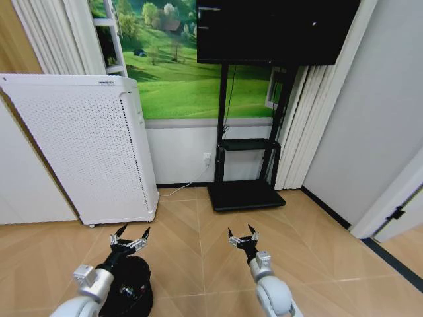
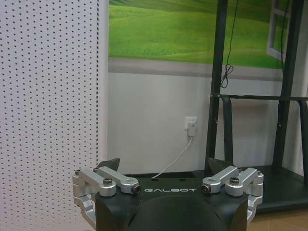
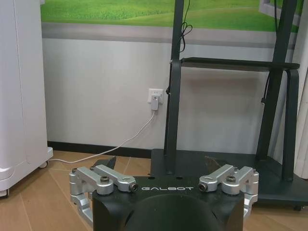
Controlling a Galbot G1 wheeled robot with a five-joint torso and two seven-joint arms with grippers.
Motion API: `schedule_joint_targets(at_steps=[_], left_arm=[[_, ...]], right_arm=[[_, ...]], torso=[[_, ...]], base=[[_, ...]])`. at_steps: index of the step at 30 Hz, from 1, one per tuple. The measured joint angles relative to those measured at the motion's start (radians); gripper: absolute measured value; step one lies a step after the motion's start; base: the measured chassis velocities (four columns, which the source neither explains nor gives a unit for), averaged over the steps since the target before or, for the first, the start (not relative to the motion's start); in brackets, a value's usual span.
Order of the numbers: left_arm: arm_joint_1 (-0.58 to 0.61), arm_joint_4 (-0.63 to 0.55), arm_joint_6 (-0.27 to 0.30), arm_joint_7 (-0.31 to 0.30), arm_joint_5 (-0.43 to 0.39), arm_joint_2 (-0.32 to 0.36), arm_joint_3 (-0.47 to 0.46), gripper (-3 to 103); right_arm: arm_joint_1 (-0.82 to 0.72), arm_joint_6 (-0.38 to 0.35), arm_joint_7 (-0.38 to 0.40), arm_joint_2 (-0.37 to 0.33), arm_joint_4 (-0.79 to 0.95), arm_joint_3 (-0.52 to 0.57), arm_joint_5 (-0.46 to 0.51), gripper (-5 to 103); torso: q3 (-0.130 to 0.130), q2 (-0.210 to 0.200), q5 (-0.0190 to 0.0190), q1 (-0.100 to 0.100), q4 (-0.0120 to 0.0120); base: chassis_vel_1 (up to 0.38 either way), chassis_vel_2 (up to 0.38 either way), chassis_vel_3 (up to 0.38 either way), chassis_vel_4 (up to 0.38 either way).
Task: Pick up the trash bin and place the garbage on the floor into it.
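Two grippers reach forward low over the light tan herringbone wood floor (image 1: 198,264), and neither has hold of anything. At the far left stands the tall white perforated air purifier (image 1: 86,148), its dotted side panel close beside the left gripper in the left wrist view. The left gripper (image 1: 131,236) has its dark fingers spread wide apart with nothing between them. Directly beneath it and its forearm, near the lower edge of the head view, sits the small black round plastic trash bin (image 1: 135,287) on the floor; the claw hovers above the bin's far rim, and whether it touches the rim cannot be told. Small glints show inside the bin, too unclear to name.

Further right, the right gripper (image 1: 243,236) is likewise opened wide and empty, held over bare floor well apart from the bin. Beyond it, against the white wall, a black metal stand (image 1: 246,168) carries a large dark screen (image 1: 277,30), before a green meadow mural (image 1: 178,72). A white plug and cord (image 3: 155,102) sit in a wall socket beside the stand.

White lettering reading "GALBOT" appears on the black body of each gripper in the wrist views.
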Motion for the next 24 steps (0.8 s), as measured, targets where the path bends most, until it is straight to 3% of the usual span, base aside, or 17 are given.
schedule_joint_targets(at_steps=[6,24], left_arm=[[-0.006,-0.022,0.025,-0.034,0.005,-0.006,0.000,100],[0.001,-0.043,0.039,-0.024,0.009,-0.003,-0.021,100]], right_arm=[[-0.009,0.009,-0.003,0.000,0.010,0.012,-0.004,100],[-0.025,-0.013,-0.008,-0.005,0.063,0.039,0.001,100]], torso=[[0.013,0.017,-0.0003,0.004,-0.0002],[0.078,0.094,-0.0002,0.017,-0.0001]], base=[[0.000,0.000,0.000,0.000],[0.000,0.000,0.000,0.000]])
